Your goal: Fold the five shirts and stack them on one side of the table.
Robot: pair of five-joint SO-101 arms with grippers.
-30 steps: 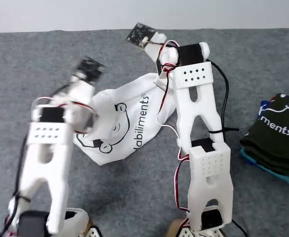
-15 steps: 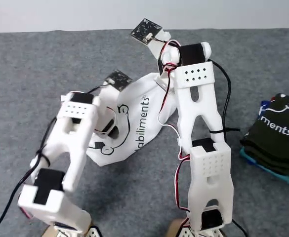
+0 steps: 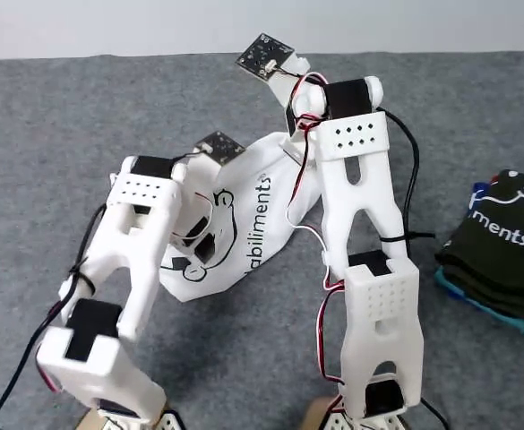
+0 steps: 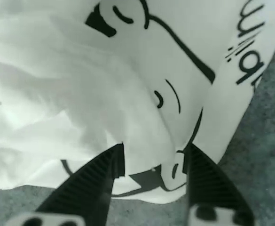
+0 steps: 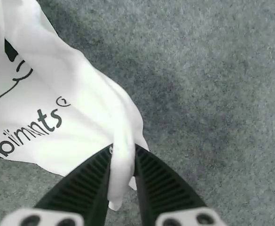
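Note:
A white shirt point(image 3: 254, 224) with a black line drawing and lettering lies crumpled on the grey table, between the two arms. My left gripper point(image 4: 154, 149) stands open just above the shirt point(image 4: 128, 75), its two black fingers point(image 4: 104, 172) on either side of a raised fold near the printed drawing. In the high view that gripper point(image 3: 201, 240) sits low over the shirt's left half. My right gripper point(image 5: 123, 153) is shut on a pinched corner of the shirt point(image 5: 71, 108), at the shirt's far right end point(image 3: 295, 148).
A stack of folded dark shirts point(image 3: 502, 240) rests on a blue one at the table's right edge. Grey carpet-like table surface point(image 3: 82, 116) spreads open to the left, and more of it point(image 3: 476, 116) lies at the back right.
My left arm has swung from the left side in over the white shirt and come down close to it. The right arm has kept still, holding the corner.

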